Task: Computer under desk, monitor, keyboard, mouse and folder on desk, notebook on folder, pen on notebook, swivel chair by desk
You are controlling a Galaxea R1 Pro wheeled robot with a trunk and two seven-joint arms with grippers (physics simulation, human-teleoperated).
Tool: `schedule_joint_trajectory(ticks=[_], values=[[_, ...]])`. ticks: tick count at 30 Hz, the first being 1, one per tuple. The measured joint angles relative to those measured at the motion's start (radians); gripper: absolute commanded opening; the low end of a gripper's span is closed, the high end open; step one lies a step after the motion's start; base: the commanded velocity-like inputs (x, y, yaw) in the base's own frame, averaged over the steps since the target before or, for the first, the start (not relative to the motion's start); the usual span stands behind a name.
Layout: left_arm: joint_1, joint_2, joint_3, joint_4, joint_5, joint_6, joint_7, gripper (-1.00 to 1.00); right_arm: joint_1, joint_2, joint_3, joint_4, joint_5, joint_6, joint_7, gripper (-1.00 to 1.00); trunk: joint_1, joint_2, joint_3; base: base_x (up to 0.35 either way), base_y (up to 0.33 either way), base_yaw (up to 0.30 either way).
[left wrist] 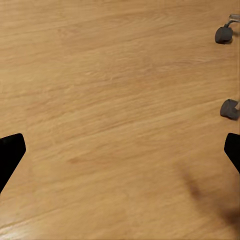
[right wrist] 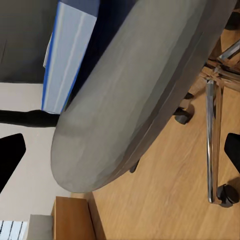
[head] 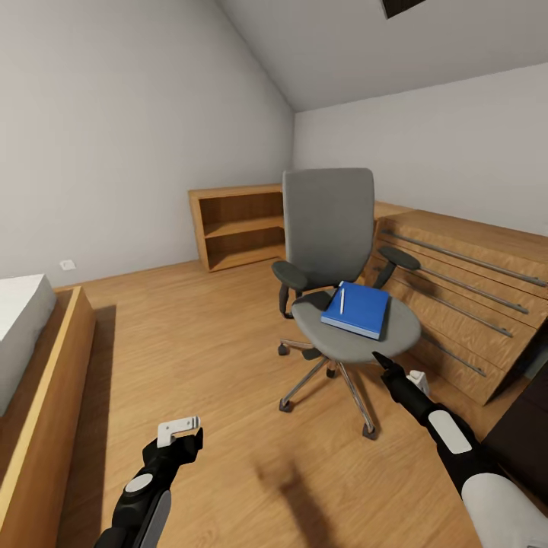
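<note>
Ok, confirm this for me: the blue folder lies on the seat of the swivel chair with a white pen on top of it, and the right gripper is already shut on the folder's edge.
Not quite. The blue folder does lie on the swivel chair seat with the white pen on top, but the right gripper is not on it. The head view shows it short of the seat's front edge, and the right wrist view shows its fingers spread wide with nothing between them.

Ahead of your right end effector (head: pixel 383 362), the swivel chair (head: pixel 335 228) wore matt grey cloth over chrome legs; below you lay smooth wood floor (head: pixel 205 358).
</note>
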Motion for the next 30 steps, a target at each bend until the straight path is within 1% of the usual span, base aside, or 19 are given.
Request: schedule_joint_trajectory(ticks=[7,17,21,22,23,28,30], values=[[0.000,0.000,0.000,0.000,0.000,-0.001,0.001,1.00,0.000,0.000,0.000,0.000,0.001,0.000,0.001,1.00,0.000,0.000,0.000,-0.025,0.000,0.000],[0.000,0.000,0.001,0.000,0.000,0.000,0.000,1.00,0.000,0.000,0.001,0.000,0.001,0.001,0.001,1.00,0.001,0.000,0.000,-0.291,0.000,0.000],[0.000,0.000,0.001,0.000,0.000,0.000,0.000,1.00,0.000,0.001,0.013,0.000,0.001,0.001,0.001,1.00,0.001,0.000,0.000,-0.269,0.000,0.000],[0.000,0.000,0.001,-0.001,0.000,0.000,0.000,1.00,0.000,0.001,0.026,0.000,0.001,0.001,0.001,1.00,0.000,0.000,0.000,-0.070,0.000,0.000],[0.000,0.000,0.001,-0.001,0.000,0.000,0.000,1.00,0.000,0.001,0.029,0.000,0.001,0.001,0.001,1.00,0.000,0.000,0.000,-0.056,0.000,0.000],[0.000,0.001,0.001,-0.004,0.000,-0.001,0.000,1.00,0.000,0.004,0.036,0.000,0.001,0.001,0.001,1.00,0.000,0.000,0.000,-0.023,0.000,0.000],[0.000,0.001,0.001,-0.004,0.000,-0.001,0.001,1.00,0.000,0.010,0.041,0.000,0.001,0.001,0.001,1.00,-0.001,0.000,0.008,-0.007,0.000,0.000]])
